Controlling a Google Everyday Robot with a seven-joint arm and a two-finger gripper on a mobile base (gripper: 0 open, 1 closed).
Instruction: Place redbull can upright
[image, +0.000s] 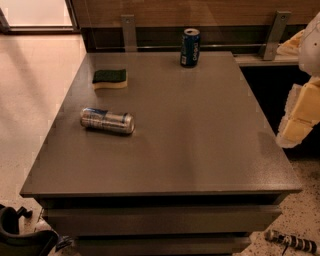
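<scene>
1. Starting with the gripper (20, 235): the pale blocky shape at the right edge appears to be it. It sits above the tabletop's level and well apart from every object. It is fully open.
2. The pale arm (300, 112) hangs at the right edge, off the table (200, 150). This reads as a parked pose with the reach not yet begun.
3. The redbull can (107, 120) lies on its side on the left half of the tabletop, long axis running roughly left to right, touching nothing. Lying flat it can roll, so it will likely need gripping across the body and tipping onto its base.
4. Behind it, near but apart, rests a green-topped sponge (110, 79). A dark blue can (190, 47) stands upright at the far edge, and is not the target.
5. The tabletop is flat, grey and matte, so the can should stand steady on it.
6. Around the table are wood panelling with metal brackets (129, 32) behind and pale floor (30, 90) to the left. A striped object (292, 242) lies on speckled floor at the near right.
</scene>
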